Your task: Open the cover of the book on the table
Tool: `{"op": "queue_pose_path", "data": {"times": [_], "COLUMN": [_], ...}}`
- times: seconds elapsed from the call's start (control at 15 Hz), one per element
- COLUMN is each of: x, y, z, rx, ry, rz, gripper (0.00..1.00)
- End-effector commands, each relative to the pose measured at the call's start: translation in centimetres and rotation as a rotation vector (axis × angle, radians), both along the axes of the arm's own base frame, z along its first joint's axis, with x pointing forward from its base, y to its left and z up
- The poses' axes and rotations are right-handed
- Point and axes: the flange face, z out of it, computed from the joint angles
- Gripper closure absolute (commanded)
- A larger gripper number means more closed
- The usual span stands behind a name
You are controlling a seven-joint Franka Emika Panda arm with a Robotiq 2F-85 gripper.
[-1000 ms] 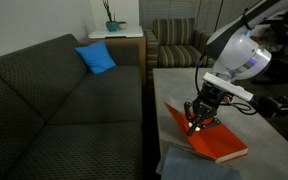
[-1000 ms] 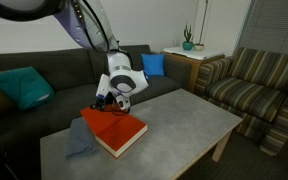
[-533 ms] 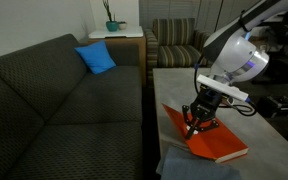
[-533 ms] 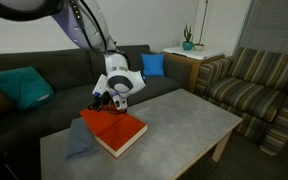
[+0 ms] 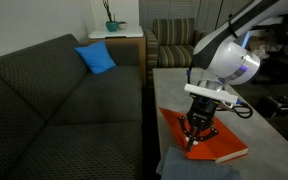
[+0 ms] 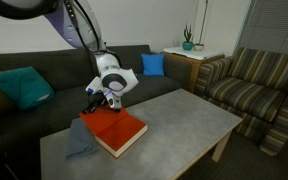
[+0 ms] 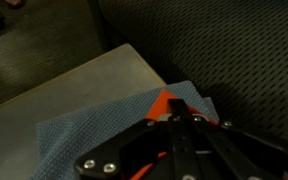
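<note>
The thick orange-red rectangular book [image 6: 117, 130] is laid at the left end of the pale grey stone-topped desk [image 6: 179, 122], beside a soft grey-blue cloth [image 6: 76, 140]. The hand [image 5: 195, 138] is pressed together at the book's far corner.

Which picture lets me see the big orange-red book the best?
An exterior view shows the thick orange-red book almost whole, lying on top of the table. In an exterior view the robot's black fingers hide part of the book. The wrist view catches only one orange corner.
</note>
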Motion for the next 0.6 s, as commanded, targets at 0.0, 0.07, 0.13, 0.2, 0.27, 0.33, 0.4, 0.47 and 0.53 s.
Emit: {"op": "queue_pose_path", "data": {"times": [0.0, 0.07, 0.13, 0.2, 0.27, 0.33, 0.4, 0.47, 0.53], "x": [-0.73, -0.89, -1.01, -1.05, -1.02, -0.96, -0.90, -0.83, -0.79], "y": [0.46, 0.53, 0.56, 0.50, 0.41, 0.30, 0.18, 0.08, -0.01], "z": [-0.34, -0.44, -0.50, -0.54, -0.56, -0.56, -0.54, -0.52, -0.52], "rx": [-0.080, -0.102, -0.116, -0.128, -0.137, -0.142, -0.145, -0.150, -0.151], "ry": [0.031, 0.036, 0.041, 0.043, 0.043, 0.043, 0.044, 0.043, 0.044], "rz": [0.036, 0.044, 0.049, 0.052, 0.051, 0.048, 0.045, 0.044, 0.044], "gripper": [1.00, 1.00, 1.00, 1.00, 1.00, 1.00, 1.00, 1.00, 1.00]}}
